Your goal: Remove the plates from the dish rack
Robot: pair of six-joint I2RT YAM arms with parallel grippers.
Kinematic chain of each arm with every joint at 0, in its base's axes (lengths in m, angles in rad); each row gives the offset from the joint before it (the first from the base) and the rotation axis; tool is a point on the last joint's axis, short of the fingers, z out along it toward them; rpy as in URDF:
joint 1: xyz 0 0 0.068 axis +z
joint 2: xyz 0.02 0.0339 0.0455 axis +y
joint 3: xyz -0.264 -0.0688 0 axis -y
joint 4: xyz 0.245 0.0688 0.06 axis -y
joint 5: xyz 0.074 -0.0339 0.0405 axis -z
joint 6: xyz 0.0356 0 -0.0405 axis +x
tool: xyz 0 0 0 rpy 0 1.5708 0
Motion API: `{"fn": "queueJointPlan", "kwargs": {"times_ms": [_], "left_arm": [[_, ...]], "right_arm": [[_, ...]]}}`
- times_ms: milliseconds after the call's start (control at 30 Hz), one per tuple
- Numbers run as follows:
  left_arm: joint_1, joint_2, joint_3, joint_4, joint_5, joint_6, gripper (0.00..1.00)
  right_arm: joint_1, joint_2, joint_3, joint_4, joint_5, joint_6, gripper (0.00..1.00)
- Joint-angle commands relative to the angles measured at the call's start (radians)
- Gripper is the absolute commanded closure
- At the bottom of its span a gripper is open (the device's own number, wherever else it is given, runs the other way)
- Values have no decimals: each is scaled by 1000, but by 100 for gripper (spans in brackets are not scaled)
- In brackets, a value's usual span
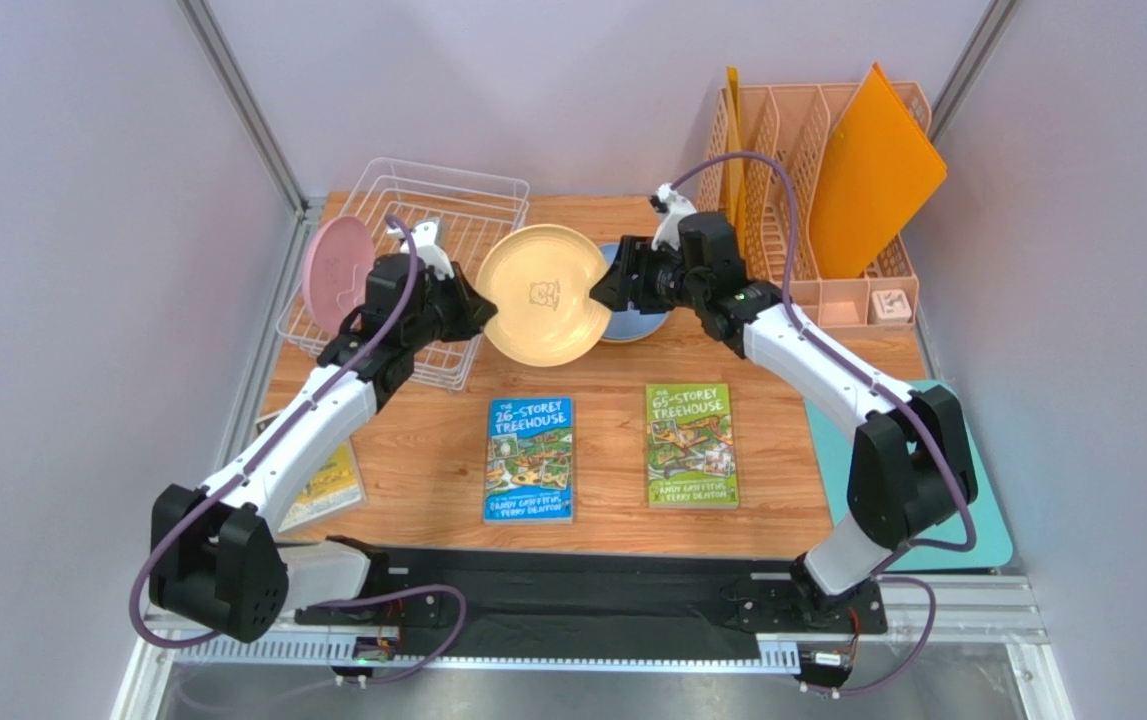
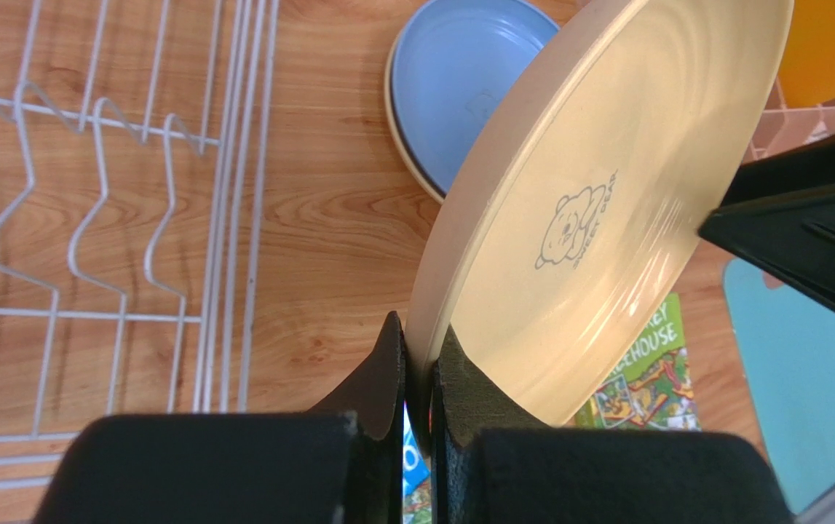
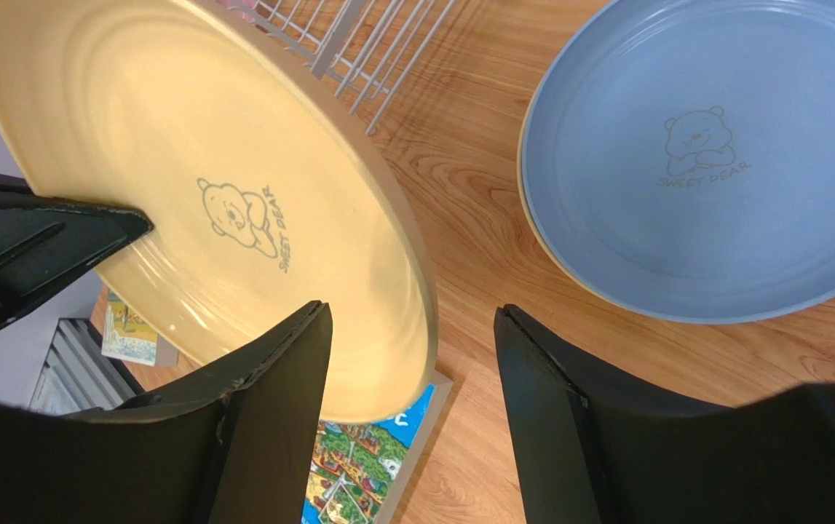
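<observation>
My left gripper is shut on the rim of a cream-yellow plate and holds it tilted in the air, right of the white wire dish rack. My right gripper is open, its jaws standing either side of that plate's opposite rim. A pink plate stands at the rack's left side. A light blue plate lies on the table with a tan rim showing under it.
A blue book and a green book lie on the table in front. A third book lies under the left arm. A peach organizer with orange folders stands back right. A teal mat lies at the right edge.
</observation>
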Motion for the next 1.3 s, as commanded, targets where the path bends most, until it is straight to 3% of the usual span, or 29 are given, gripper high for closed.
{"fn": "queueJointPlan", "kwargs": {"times_ms": [0, 67, 167, 233, 267, 300, 367, 400, 433, 633, 833, 1000, 1267], "left_arm": [[-5, -10, 0, 116, 110, -75, 100], [-5, -8, -1, 123, 122, -83, 100], [-5, -7, -3, 120, 116, -82, 100], [-5, -8, -3, 114, 110, -69, 100], [-5, -10, -4, 111, 93, -65, 100], [-5, -8, -3, 105, 84, -56, 92], [-5, -7, -1, 94, 54, -33, 64], [-5, -4, 5, 76, 38, -8, 58], [-5, -7, 6, 65, 3, 19, 35], [-5, -56, -4, 44, -219, 179, 14], [-5, -146, -72, 122, -544, 363, 12], [-5, -223, -158, 244, -657, 469, 9], [-5, -234, -178, 304, -770, 533, 1]], "right_arm": [[6, 44, 21, 61, -27, 24, 38], [6, 67, 26, 55, -25, 21, 42], [6, 73, 18, 53, -11, 12, 81], [6, 67, 9, 48, 8, 1, 98], [5, 64, 8, 47, 22, -6, 100], [6, 59, 6, 42, 56, -9, 100], [5, 53, 27, 9, 105, -19, 100], [0, 55, 40, -5, 155, -25, 100], [-6, 77, 76, -63, 201, -34, 100], [-89, 234, 302, -238, 265, -22, 100], [-161, 361, 449, -314, 257, 1, 99], [-202, 427, 488, -358, 216, 6, 98], [-209, 452, 466, -378, 148, 15, 92]]}}
